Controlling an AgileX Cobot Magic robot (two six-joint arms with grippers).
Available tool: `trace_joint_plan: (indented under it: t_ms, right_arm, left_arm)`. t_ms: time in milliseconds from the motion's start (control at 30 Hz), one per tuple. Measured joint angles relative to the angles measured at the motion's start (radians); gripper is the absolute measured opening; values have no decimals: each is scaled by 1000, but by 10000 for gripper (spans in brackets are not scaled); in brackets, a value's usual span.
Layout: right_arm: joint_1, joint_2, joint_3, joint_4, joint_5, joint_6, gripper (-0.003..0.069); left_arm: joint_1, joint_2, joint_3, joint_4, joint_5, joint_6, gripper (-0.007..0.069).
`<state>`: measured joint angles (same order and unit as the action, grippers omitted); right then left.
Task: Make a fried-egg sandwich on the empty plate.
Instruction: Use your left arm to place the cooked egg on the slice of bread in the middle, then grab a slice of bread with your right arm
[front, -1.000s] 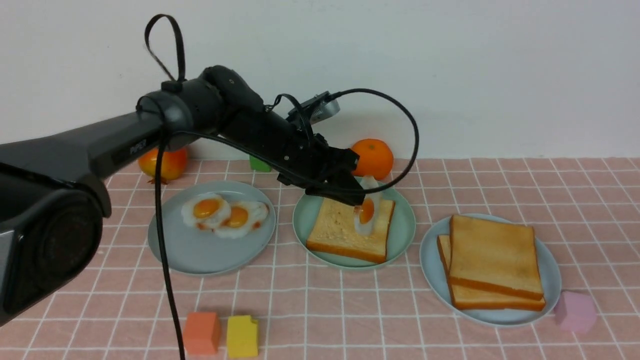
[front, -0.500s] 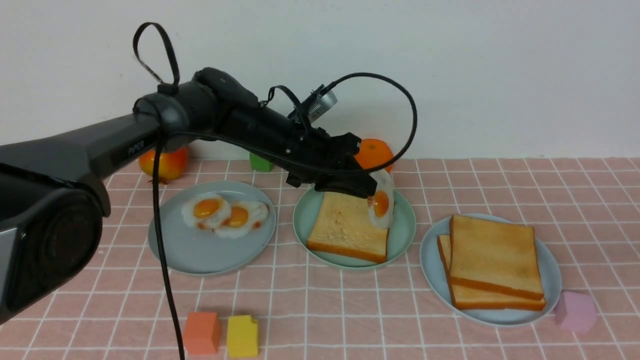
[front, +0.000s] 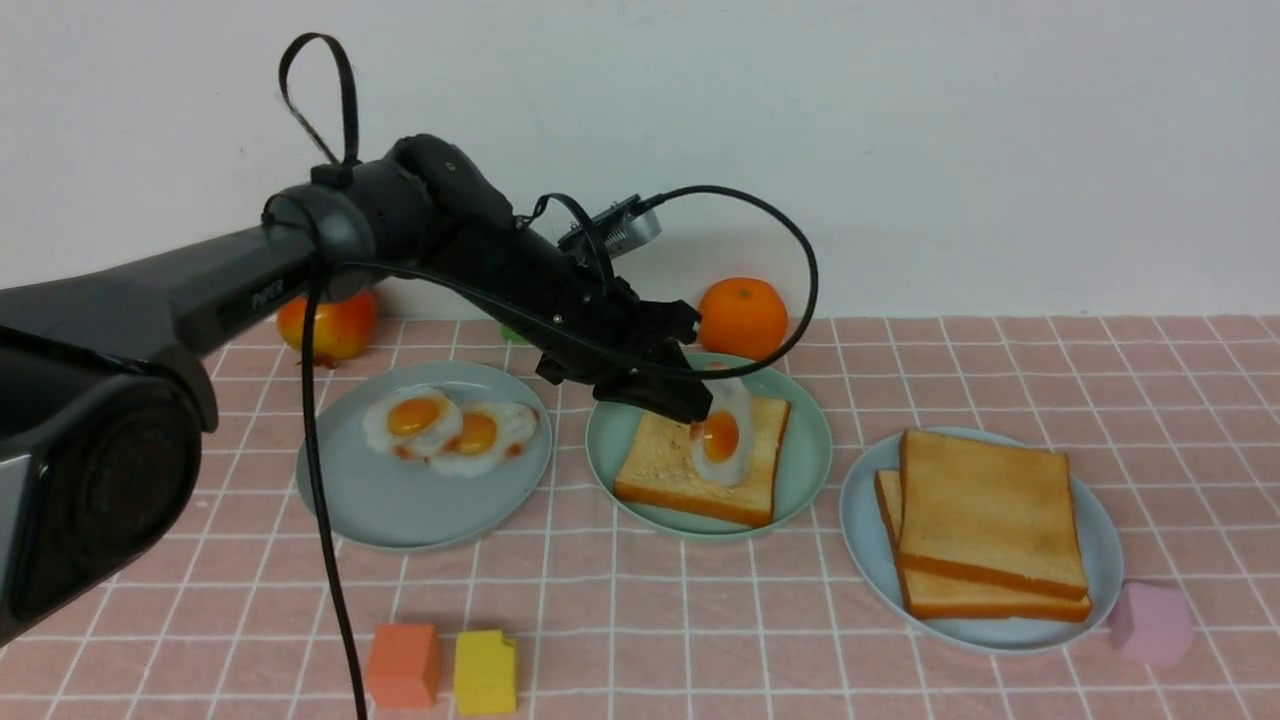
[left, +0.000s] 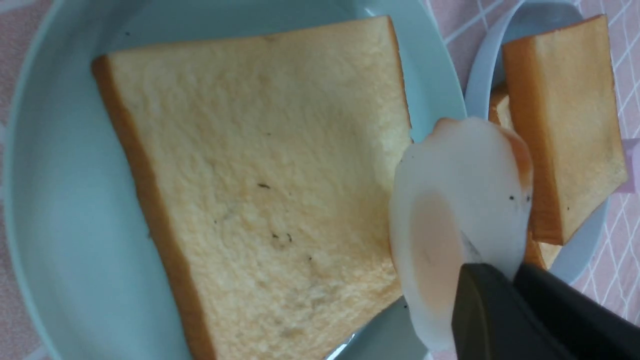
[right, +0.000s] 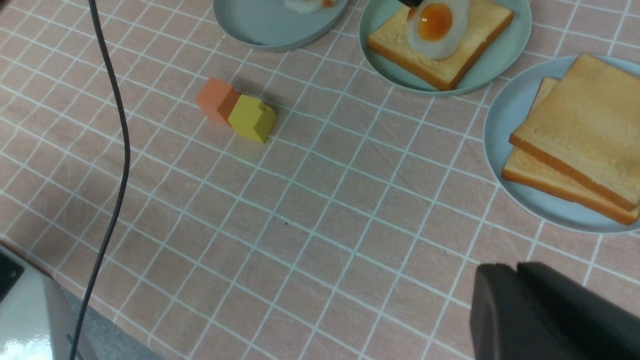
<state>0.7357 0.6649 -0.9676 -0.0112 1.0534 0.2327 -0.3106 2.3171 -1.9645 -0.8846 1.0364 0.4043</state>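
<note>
mint plate (front: 812, 440): toast (front: 655, 462), fried egg (front: 722, 440) tilted over it
left gripper (front: 700, 408): clamped on that egg
left pale plate (front: 400, 515): two eggs (front: 450, 432)
right pale plate (front: 868, 545): two stacked toasts (front: 985, 510)
right gripper (right: 517, 272): closed, empty

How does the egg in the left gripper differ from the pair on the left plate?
The held egg stands tilted, pinched by the left gripper; the pair of eggs lies flat, untouched. The held egg is over the toast on the mint-green plate; the pair sits on a blue-grey plate, overlapping. Both are white with orange yolks.
</note>
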Motion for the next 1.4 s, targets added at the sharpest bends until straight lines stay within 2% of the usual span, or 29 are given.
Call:
trace_joint_plan:
  t_ms: [267,433,500,567,667,800,933,1033,1133,1167,1233,1267,1400]
  right_arm:
    - [0,0,0,0,-3,0,78]
    - [0,0,0,0,-3,1,78]
    - [0,0,0,0,-3,1,78]
    - [0,0,0,0,-3,1,78]
    - [0,0,0,0,-3,1,78]
    - [0,0,0,0,-3,1,78]
    - [0,0,0,0,-3,1,81]
    - [0,4,0,0,-3,9,83]
    - [0,30,0,-22,7,36,85]
    - [0,33,0,-24,9,39,85]
    - [0,106,-8,-74,45,65,85]
    - [0,146,-14,-99,60,70,85]
    - [0,319,-46,-200,75,43,87]
  left_arm:
    - [0,0,0,50,-18,-1,69]
    - [0,0,0,114,-41,-25,260]
    - [0,0,0,115,-45,-27,300]
    - [0,0,0,120,-52,-32,394]
    - [0,0,0,128,-52,-52,431]
    - [0,-1,0,176,-50,-93,442]
    - [0,-13,0,286,-28,-146,443]
    - [0,-44,1,313,6,-156,395]
    - [0,-90,3,317,37,-156,262]
    - [0,-101,3,317,39,-156,248]
    - [-6,-196,3,316,71,-154,48]
    - [-11,-241,3,317,93,-151,12]
    - [-58,-438,59,344,126,-146,12]
